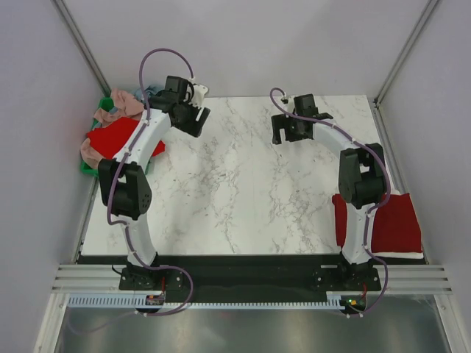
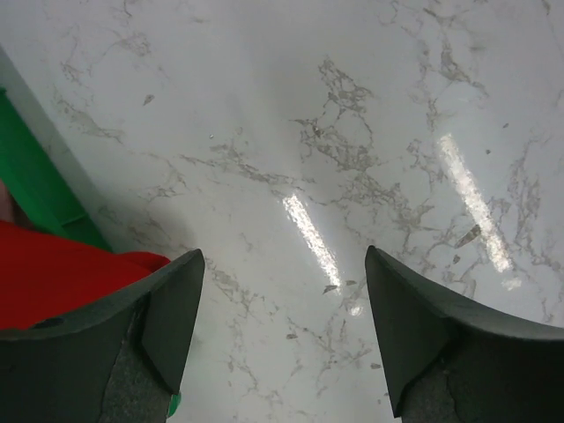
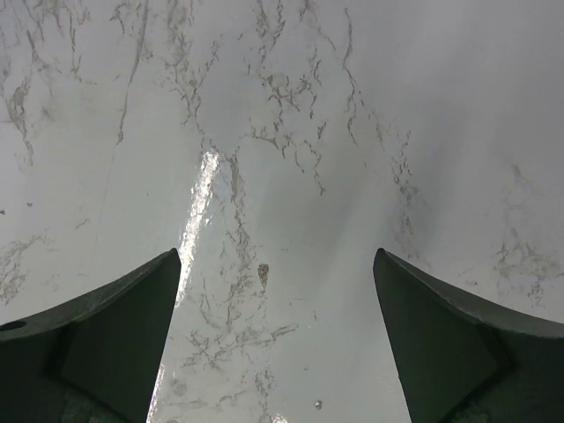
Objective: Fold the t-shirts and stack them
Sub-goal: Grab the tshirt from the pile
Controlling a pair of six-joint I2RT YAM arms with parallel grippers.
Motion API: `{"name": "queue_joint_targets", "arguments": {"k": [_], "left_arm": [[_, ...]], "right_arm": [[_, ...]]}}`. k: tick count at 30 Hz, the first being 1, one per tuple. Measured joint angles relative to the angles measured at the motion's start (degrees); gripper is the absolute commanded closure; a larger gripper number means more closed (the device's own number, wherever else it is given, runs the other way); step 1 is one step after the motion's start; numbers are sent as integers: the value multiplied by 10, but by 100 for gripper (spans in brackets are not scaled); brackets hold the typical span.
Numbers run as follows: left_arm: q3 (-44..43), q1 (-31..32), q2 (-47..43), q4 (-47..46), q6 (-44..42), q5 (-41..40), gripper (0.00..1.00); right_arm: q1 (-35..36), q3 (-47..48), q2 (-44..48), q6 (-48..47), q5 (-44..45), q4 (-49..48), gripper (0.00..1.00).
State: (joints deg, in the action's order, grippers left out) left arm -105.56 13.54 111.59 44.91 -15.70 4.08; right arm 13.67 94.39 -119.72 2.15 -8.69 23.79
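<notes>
Left gripper (image 1: 193, 120): we see it hanging over the far-left part of the table (image 1: 235, 198), jaws spread wide and holding nothing.
Between the left jaws: in the left wrist view the left gripper (image 2: 284, 257) frames only bare marble of the table (image 2: 352, 115).
Loose red t-shirt (image 1: 114, 137): it lies crumpled in the green bin (image 1: 88, 169) on the table's far-left corner. In the left wrist view we find this red t-shirt (image 2: 53, 282) outside the left-hand finger, partly hidden behind it and not in the gap. The green bin (image 2: 35, 189) shows just above the cloth.
Pink t-shirt (image 1: 126, 104): it is heaped in the same bin, at the end nearest the table's far-left corner, well apart from either gripper.
Right gripper (image 1: 284, 132): it is over the far-right part of the table, jaws parted and empty.
Between the right jaws: the right wrist view of the right gripper (image 3: 276, 257) shows us only marble, no cloth.
Folded red t-shirt (image 1: 397, 223): it lies flat at the table's near-right corner, beside the right arm's base and well apart from both sets of jaws.
</notes>
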Motion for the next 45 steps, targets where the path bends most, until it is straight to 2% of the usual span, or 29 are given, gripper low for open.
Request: {"name": "queue_joint_targets", "arguments": {"k": [5, 8, 11, 12, 15, 20, 27, 34, 40, 43, 44, 45], "left_arm": [[17, -25, -25, 17, -38, -16, 25], [46, -59, -60, 33, -56, -21, 28], [52, -106, -74, 47, -64, -21, 35], [52, -121, -73, 49, -66, -21, 39], [42, -146, -54, 67, -71, -21, 42], [11, -139, 6, 81, -77, -22, 47], [0, -147, 58, 90, -81, -55, 48], [11, -181, 38, 83, -102, -87, 45], [35, -197, 20, 81, -116, -107, 49], [43, -196, 20, 81, -118, -118, 66], [44, -196, 20, 82, -118, -121, 79], [45, -195, 20, 82, -117, -124, 87]], "right_arm": [[2, 8, -15, -6, -6, -3, 2], [2, 8, -20, -25, -29, 2, 2], [2, 8, -22, -40, -61, 13, 2], [2, 8, -22, -42, -71, 16, 2], [3, 8, -22, -45, -98, 16, 2], [5, 8, -22, -50, -129, 18, 2], [5, 10, -23, -56, -147, 22, 2], [5, 11, -31, -56, -161, 22, 2], [5, 26, -60, -54, -175, 25, 2], [5, 32, -68, -54, -177, 27, 2], [5, 33, -68, -54, -179, 28, 2], [5, 33, -68, -54, -180, 28, 2]]}}
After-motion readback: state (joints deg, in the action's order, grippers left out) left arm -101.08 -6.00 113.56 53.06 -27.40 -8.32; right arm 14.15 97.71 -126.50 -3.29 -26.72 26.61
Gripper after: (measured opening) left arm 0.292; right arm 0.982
